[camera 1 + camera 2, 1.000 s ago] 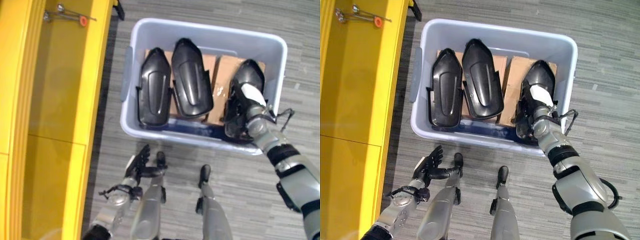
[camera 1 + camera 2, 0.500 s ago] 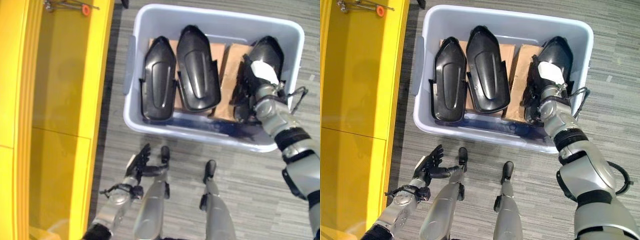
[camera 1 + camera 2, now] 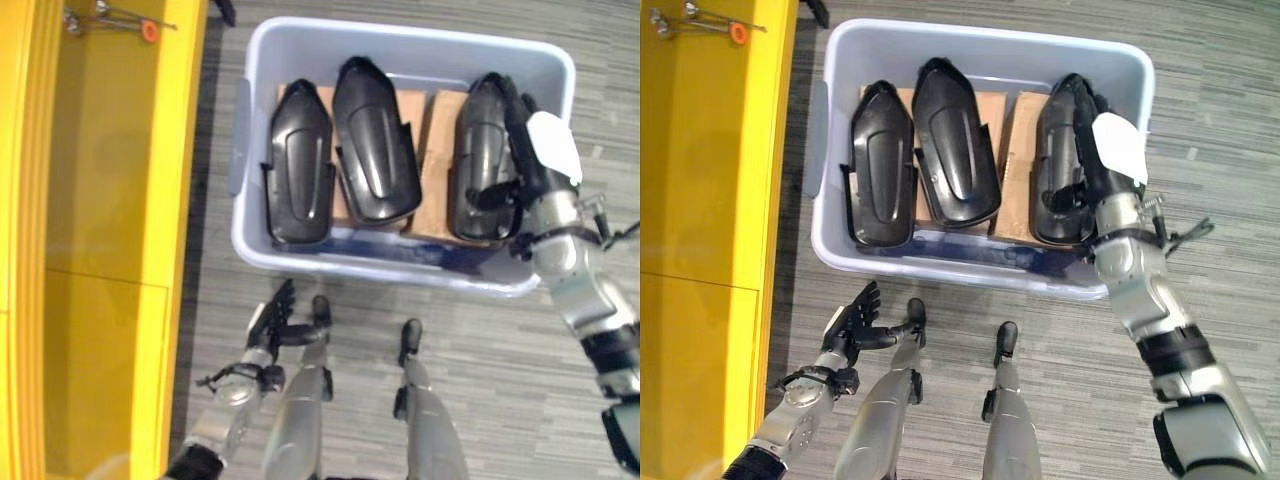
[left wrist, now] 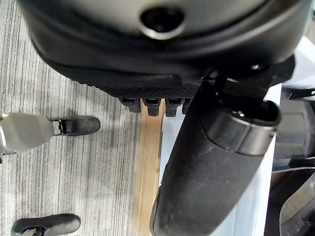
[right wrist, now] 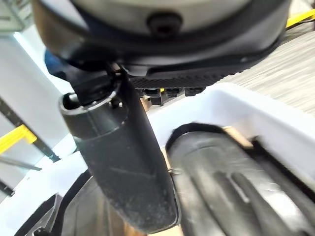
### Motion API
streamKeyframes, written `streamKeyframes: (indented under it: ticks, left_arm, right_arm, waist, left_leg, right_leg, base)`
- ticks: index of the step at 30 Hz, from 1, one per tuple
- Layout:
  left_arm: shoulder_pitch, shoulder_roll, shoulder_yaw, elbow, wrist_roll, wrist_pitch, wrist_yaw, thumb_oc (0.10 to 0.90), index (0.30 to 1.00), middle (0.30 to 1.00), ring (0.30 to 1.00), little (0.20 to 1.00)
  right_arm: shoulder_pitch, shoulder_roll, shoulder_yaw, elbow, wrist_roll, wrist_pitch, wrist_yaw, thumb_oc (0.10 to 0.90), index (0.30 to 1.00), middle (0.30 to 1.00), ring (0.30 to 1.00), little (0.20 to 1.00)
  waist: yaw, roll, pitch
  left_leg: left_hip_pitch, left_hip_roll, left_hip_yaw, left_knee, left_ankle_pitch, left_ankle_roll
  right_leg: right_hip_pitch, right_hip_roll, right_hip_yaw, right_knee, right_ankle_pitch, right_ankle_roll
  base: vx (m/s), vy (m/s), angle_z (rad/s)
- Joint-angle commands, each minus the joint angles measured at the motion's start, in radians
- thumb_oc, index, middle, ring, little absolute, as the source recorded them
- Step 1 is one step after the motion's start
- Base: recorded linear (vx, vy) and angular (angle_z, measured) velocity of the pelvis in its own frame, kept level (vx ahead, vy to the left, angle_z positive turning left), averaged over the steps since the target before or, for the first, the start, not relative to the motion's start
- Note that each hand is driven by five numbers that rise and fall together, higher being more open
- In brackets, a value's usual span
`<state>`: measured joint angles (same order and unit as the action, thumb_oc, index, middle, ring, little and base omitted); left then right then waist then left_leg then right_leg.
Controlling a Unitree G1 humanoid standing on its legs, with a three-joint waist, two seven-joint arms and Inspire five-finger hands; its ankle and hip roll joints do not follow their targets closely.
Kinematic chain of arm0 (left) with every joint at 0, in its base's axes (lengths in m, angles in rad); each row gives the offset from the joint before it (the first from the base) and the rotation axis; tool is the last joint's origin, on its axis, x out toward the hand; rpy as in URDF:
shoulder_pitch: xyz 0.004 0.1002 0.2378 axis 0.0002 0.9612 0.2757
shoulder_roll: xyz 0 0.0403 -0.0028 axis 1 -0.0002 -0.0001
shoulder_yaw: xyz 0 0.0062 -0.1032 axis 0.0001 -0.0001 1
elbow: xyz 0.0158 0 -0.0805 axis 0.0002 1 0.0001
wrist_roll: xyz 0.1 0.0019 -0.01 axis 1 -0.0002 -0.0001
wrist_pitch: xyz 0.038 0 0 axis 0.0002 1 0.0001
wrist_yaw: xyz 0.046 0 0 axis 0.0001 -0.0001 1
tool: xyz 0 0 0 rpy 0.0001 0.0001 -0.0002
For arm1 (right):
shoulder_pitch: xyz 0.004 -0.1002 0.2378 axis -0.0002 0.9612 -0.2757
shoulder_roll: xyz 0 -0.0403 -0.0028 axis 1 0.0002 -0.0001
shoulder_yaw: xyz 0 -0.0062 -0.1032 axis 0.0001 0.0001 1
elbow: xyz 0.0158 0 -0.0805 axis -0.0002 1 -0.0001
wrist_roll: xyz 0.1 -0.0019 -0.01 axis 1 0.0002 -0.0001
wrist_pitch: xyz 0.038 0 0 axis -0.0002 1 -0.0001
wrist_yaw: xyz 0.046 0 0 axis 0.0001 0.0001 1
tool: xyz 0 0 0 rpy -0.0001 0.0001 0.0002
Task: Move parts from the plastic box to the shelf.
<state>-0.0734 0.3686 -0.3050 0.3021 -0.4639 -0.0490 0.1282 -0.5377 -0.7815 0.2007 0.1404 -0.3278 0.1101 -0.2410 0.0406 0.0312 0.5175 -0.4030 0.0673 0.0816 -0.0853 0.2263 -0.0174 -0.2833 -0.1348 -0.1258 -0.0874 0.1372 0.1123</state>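
A pale plastic box (image 3: 243, 150) on a raised wooden stand holds three black moulded parts lying on cardboard: a left part (image 3: 298, 175), a middle part (image 3: 372, 145) and a right part (image 3: 478, 160). My right hand (image 3: 530, 160) reaches into the box's right end. Its fingers are held straight over the right part's outer edge and its thumb (image 5: 123, 162) stretches across the part (image 5: 221, 182), without closing on it. High over the carpet in front of the box, my left hand (image 3: 270, 322) hangs open and holds nothing. The yellow shelf (image 3: 110, 200) runs down the left side.
A small metal tool with an orange tip (image 3: 148, 30) lies at the far end of the shelf. Cardboard sheets (image 3: 432, 150) line the box bottom. Grey carpet (image 3: 500, 400) surrounds the box.
My right hand has lifted from on top of the right part to above its outer edge, uncovering most of it. The camera has shifted. The left hand stays where it was.
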Motion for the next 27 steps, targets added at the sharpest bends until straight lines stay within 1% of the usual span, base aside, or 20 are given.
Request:
streamKeyframes:
  ticks: [1, 2, 3, 4, 6, 9, 14, 20, 27]
  left_arm:
    - [0.052, -0.013, 0.009, -0.049, 0.027, -0.027, 0.000, 0.900, 1.000, 1.000, 1.000, 1.000]
    - [0.057, -0.012, 0.013, -0.055, 0.031, -0.025, -0.002, 0.900, 1.000, 1.000, 1.000, 1.000]
    - [0.058, -0.010, 0.011, -0.056, 0.032, -0.024, -0.003, 0.900, 1.000, 1.000, 1.000, 1.000]
    - [0.064, -0.012, 0.021, -0.062, 0.039, -0.023, -0.005, 0.900, 1.000, 1.000, 1.000, 1.000]
    - [0.068, -0.010, 0.024, -0.064, 0.049, -0.018, -0.008, 0.900, 1.000, 1.000, 1.000, 1.000]
    - [0.076, -0.008, 0.029, -0.063, 0.058, -0.019, -0.009, 0.900, 1.000, 1.000, 1.000, 1.000]
    - [0.083, -0.007, 0.034, -0.061, 0.060, -0.018, -0.007, 0.900, 1.000, 1.000, 1.000, 1.000]
    - [0.084, -0.006, 0.031, -0.067, 0.058, -0.022, -0.007, 0.900, 1.000, 1.000, 1.000, 1.000]
    - [0.077, -0.004, 0.027, -0.072, 0.067, -0.030, 0.002, 0.900, 1.000, 1.000, 1.000, 1.000]
  right_arm:
    - [-0.051, -0.063, -0.066, -0.060, -0.144, -0.026, -0.064, 0.900, 1.000, 1.000, 1.000, 1.000]
    - [-0.021, -0.063, -0.084, -0.088, -0.180, -0.026, -0.060, 0.900, 1.000, 1.000, 1.000, 1.000]
    - [-0.012, -0.062, -0.090, -0.095, -0.183, -0.024, -0.057, 0.900, 1.000, 1.000, 1.000, 1.000]
    - [0.037, -0.050, -0.115, -0.139, -0.216, -0.029, -0.053, 0.900, 1.000, 1.000, 1.000, 1.000]
    - [0.090, -0.035, -0.143, -0.184, -0.239, -0.033, -0.046, 0.900, 1.000, 1.000, 1.000, 1.000]
    - [0.155, -0.012, -0.162, -0.224, -0.246, -0.043, -0.030, 0.900, 1.000, 1.000, 1.000, 1.000]
    - [0.210, 0.012, -0.158, -0.264, -0.251, -0.060, -0.007, 0.900, 1.000, 1.000, 1.000, 1.000]
    - [0.217, 0.010, -0.129, -0.268, -0.295, -0.065, 0.002, 0.900, 1.000, 1.000, 1.000, 1.000]
    - [0.149, -0.020, -0.085, -0.231, -0.429, -0.039, -0.030, 0.900, 1.000, 1.000, 1.000, 1.000]
  waist:
    - [-0.003, -0.029, -0.075]
    - [-0.004, -0.029, -0.076]
    - [-0.001, -0.029, -0.077]
    - [-0.007, -0.029, -0.076]
    - [-0.011, -0.032, -0.079]
    - [-0.015, -0.035, -0.082]
    - [-0.021, -0.041, -0.082]
    - [-0.022, -0.042, -0.079]
    - [-0.016, -0.031, -0.077]
  left_leg:
    - [0.088, 0.081, -0.044, -0.002, -0.075, -0.079]
    - [0.090, 0.081, -0.043, -0.002, -0.076, -0.079]
    - [0.091, 0.081, -0.043, -0.002, -0.077, -0.079]
    - [0.094, 0.080, -0.041, -0.002, -0.078, -0.077]
    - [0.095, 0.080, -0.041, -0.002, -0.078, -0.077]
    - [0.096, 0.079, -0.041, -0.002, -0.080, -0.076]
    - [0.098, 0.081, -0.037, -0.002, -0.081, -0.077]
    - [0.100, 0.080, -0.034, -0.002, -0.083, -0.077]
    - [0.093, 0.077, -0.037, -0.002, -0.083, -0.079]
  right_leg:
    - [-0.024, -0.033, 0.014, 0.091, -0.027, 0.007]
    - [-0.022, -0.032, 0.016, 0.090, -0.028, 0.008]
    - [-0.021, -0.032, 0.016, 0.090, -0.028, 0.008]
    - [-0.020, -0.032, 0.018, 0.088, -0.029, 0.009]
    - [-0.017, -0.033, 0.018, 0.086, -0.030, 0.009]
    - [-0.014, -0.032, 0.019, 0.078, -0.029, 0.010]
    - [-0.011, -0.030, 0.022, 0.070, -0.023, 0.012]
    - [-0.010, -0.029, 0.023, 0.068, -0.023, 0.013]
    - [-0.015, -0.033, 0.022, 0.068, -0.020, 0.014]
  base:
    - [0.00, 0.000, 0.00]
    - [0.00, 0.000, 0.00]
    - [0.01, 0.009, -0.03]
    - [0.01, 0.006, -0.03]
    - [0.01, 0.002, -0.07]
    - [0.00, -0.001, -0.07]
    - [0.00, 0.000, 0.00]
    - [0.00, 0.000, 0.00]
    - [0.00, 0.000, 0.00]
